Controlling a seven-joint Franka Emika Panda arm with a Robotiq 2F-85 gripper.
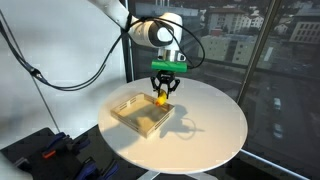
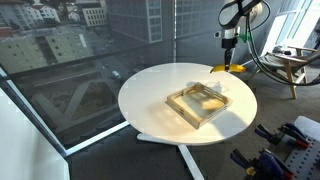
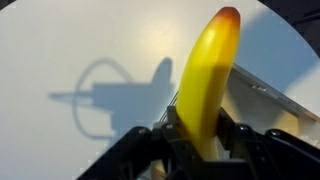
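Exterior view, grasp: my gripper (image 1: 164,92) is clenched on a banana (image 1: 161,99), which hangs below the fingers, off the surface.
Exterior view, position: the banana sits over the 2 o'clock corner of the wooden tray (image 1: 150,127) on the round white table (image 1: 215,130).
Exterior view, far side: my gripper (image 2: 231,60) holds the banana (image 2: 232,69) at about 1 o'clock of the tray (image 2: 183,111), near the table (image 2: 150,100) rim.
Exterior view, tray contents: a pale yellow patch shows inside. It may be an object or only light, as it is too small to tell.
Wrist view, hold: the fingers (image 3: 236,135) press both flanks of the banana (image 3: 212,70), and its tip points to 12 o'clock.
Wrist view, surroundings: the tray wall (image 3: 262,98) lies at 3 o'clock, and my shadow (image 3: 105,95) lies at 9 o'clock on the table (image 3: 60,50).
Handling judgement: the fruit is soft and curved, so pressure should be firm enough to stop it swivelling, but not bruising.
Clearance judgement: the low end hangs well above the tray wall. Any sideways travel should be made with height in hand, and any lowering made slow and plumb.
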